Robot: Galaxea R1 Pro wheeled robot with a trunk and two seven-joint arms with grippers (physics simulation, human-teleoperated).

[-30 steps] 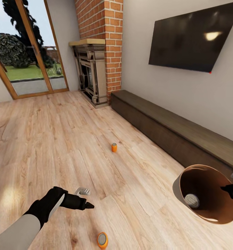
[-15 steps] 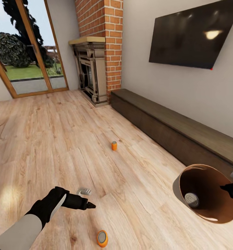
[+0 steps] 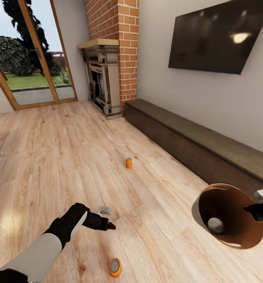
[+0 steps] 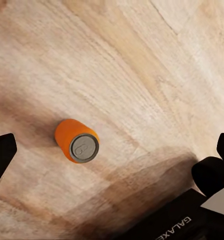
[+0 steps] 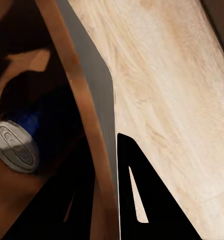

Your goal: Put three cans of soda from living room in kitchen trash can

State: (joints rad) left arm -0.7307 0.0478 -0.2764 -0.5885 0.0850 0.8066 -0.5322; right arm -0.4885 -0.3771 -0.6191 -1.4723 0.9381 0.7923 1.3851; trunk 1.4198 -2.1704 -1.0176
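**Left pincer over second can; bin carried on right with one can inside**

The robot stood in the living room, with the brick fireplace (image 3: 108,59) in the upper middle of the head view, the black TV (image 3: 218,37) at upper right and the long dark cabinet (image 3: 194,145) running down the right side.

The bin (image 3: 229,216) sat at the lower right of the head view, tilted with its mouth toward the camera. The right pincer (image 3: 252,209) was clenched on its rim; the right wrist view showed one finger (image 5: 142,200) outside the grey wall and the other inside the brown lining. Held this way, the bin appeared to serve as a carried container, so that cans could be gathered before any trip to the kitchen. One can, dark blue with a silvery top (image 5: 14,147), lay in its bottom.

Two orange cans remained on the wood floor (image 3: 49,157). The nearer can (image 3: 115,267) stood upright at the bottom centre of the head view. The farther can (image 3: 128,162) stood upright mid-frame, well apart from the first.

The left pincer (image 3: 106,218) hung above the floor at lower left centre, released, its jaws spread wide. In the left wrist view the nearer can (image 4: 76,141) lay between the two dark fingertips (image 4: 1,155), touching neither. The open jaws and downward aim suggested preparation for a grasp from above.

Judgement: one of three cans collected. The pincer would need to come down centred on the can; an off-centre approach could tip it.
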